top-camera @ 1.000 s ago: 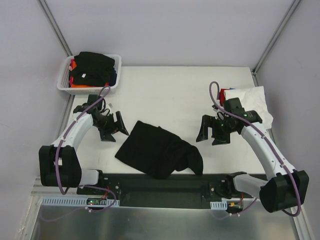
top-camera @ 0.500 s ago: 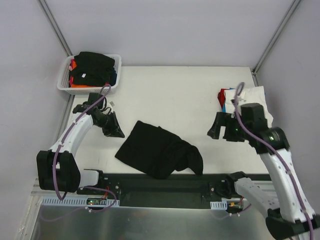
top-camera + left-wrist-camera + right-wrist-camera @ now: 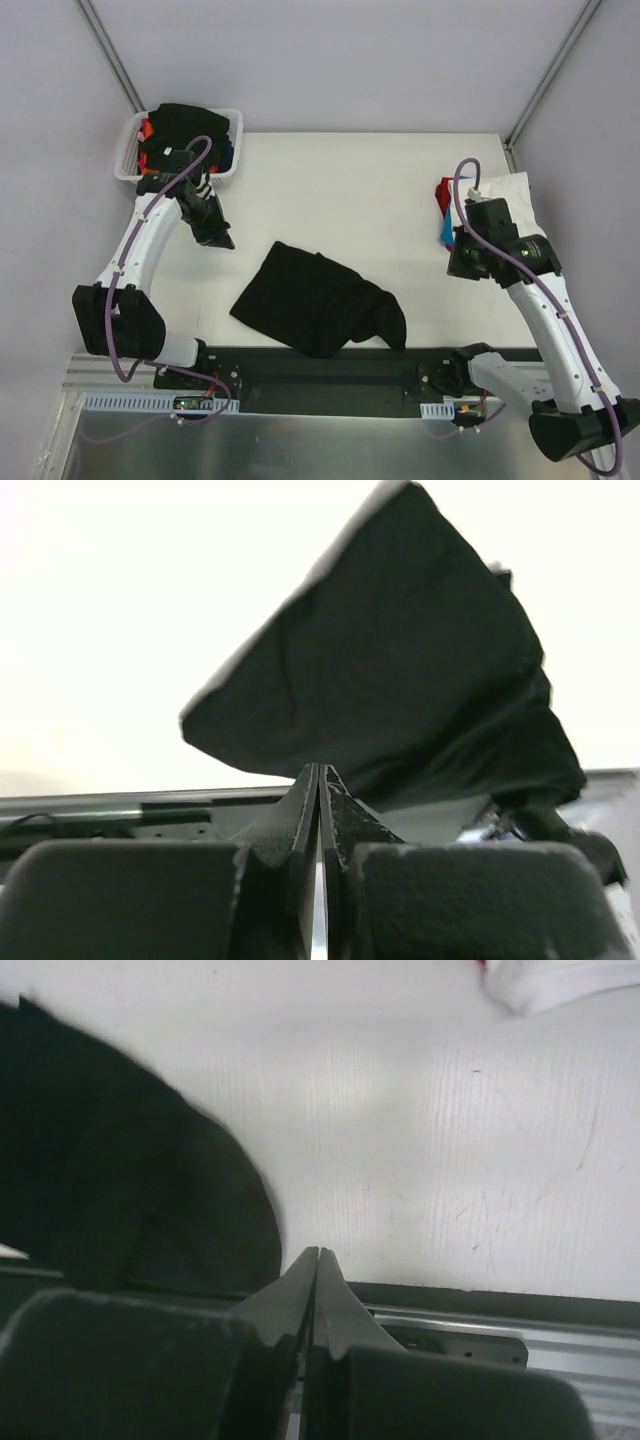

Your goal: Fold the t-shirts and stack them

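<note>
On white table [image 3: 350,180], crumpled black t-shirt [image 3: 315,300], soft folds

Bare table [image 3: 340,185] is lying open beyond the black t-shirt [image 3: 315,300], leaving free passage there. Left of it the left arm [image 3: 150,235] and white mesh basket [image 3: 128,172] are standing in the way; right of it the right arm [image 3: 542,300] and stacked t-shirts [image 3: 510,195] are blocking.

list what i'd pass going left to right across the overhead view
white basket at the far left corner → black t-shirt crumpled in the middle → pile of shirts with a white one on top, by the right edge
</note>
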Tool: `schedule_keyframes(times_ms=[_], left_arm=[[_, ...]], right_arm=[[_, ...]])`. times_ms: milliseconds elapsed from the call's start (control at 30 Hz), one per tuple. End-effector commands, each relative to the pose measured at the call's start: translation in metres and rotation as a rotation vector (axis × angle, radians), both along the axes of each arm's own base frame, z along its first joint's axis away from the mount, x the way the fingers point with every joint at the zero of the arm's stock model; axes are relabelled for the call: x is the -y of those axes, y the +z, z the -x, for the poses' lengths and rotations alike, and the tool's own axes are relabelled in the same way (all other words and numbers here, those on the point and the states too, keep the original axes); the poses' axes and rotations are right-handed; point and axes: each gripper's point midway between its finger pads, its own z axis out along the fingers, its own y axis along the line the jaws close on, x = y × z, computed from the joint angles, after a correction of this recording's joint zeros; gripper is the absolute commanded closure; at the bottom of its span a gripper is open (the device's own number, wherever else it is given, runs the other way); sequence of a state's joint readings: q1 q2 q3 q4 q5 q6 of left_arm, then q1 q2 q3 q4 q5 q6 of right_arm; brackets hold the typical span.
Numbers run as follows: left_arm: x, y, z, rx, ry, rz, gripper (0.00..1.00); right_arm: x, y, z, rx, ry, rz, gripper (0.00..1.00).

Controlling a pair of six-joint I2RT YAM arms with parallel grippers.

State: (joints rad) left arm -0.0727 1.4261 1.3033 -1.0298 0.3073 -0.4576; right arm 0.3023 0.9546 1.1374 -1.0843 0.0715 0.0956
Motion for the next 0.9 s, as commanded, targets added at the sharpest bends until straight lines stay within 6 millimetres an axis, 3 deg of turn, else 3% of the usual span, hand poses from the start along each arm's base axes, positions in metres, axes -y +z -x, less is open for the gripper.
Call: schedule_keyframes(times_ms=[0,33,167,200,267,300,367,433,567,600,633,667,700,733,767,867], left_arm=[[-0.024,0.017,0.008,0.080,0.011,-0.122,1.00],[-0.018,0.018,0.010,0.083,0.005,-0.083,1.00],[-0.002,-0.004,0.026,-0.029,-0.003,0.027,0.96],[0.000,-0.005,0.022,-0.007,-0.002,0.036,0.77],[0.002,-0.002,0.023,0.032,-0.016,0.052,0.59],[0.004,0.003,0.017,0.074,-0.029,0.063,0.41],[0.010,0.015,0.013,0.137,-0.063,0.100,0.24],[0.015,0.024,0.007,0.171,-0.081,0.129,0.17],[0.025,0.029,0.005,0.185,-0.102,0.191,0.18],[0.021,0.024,0.005,0.173,-0.088,0.168,0.29],[0.020,0.009,0.010,0.117,-0.075,0.161,0.50],[0.019,-0.002,0.018,0.057,-0.065,0.160,0.87],[0.021,-0.014,0.026,-0.003,-0.062,0.169,0.91],[0.021,-0.037,0.042,-0.106,-0.048,0.175,0.91],[0.023,-0.044,0.050,-0.144,-0.041,0.188,0.79],[0.019,-0.055,0.069,-0.144,-0.040,0.161,0.51]], right_arm=[[0.053,0.020,0.014,0.102,-0.389,0.107,0.99],[0.060,0.013,0.022,0.077,-0.421,0.136,0.99],[0.040,-0.009,0.029,-0.095,-0.259,0.139,0.99],[0.039,-0.013,0.031,-0.121,-0.242,0.149,0.99],[0.036,-0.022,0.031,-0.171,-0.214,0.157,0.99],[0.032,-0.026,0.032,-0.189,-0.192,0.148,0.99],[0.019,-0.039,0.034,-0.237,-0.122,0.104,0.99],[0.011,-0.050,0.041,-0.286,-0.092,0.070,0.99],[0.013,-0.067,0.059,-0.358,-0.088,0.074,0.99],[0.011,-0.066,0.060,-0.335,-0.092,0.051,0.99],[0.005,-0.064,0.061,-0.328,-0.081,0.017,0.99],[0.002,-0.061,0.060,-0.314,-0.077,-0.004,0.99],[0.001,-0.057,0.060,-0.292,-0.075,-0.018,0.99],[0.000,-0.054,0.059,-0.278,-0.075,-0.025,0.98],[0.001,-0.052,0.060,-0.272,-0.078,-0.028,0.98],[-0.004,-0.052,0.065,-0.292,-0.067,-0.052,0.79]])
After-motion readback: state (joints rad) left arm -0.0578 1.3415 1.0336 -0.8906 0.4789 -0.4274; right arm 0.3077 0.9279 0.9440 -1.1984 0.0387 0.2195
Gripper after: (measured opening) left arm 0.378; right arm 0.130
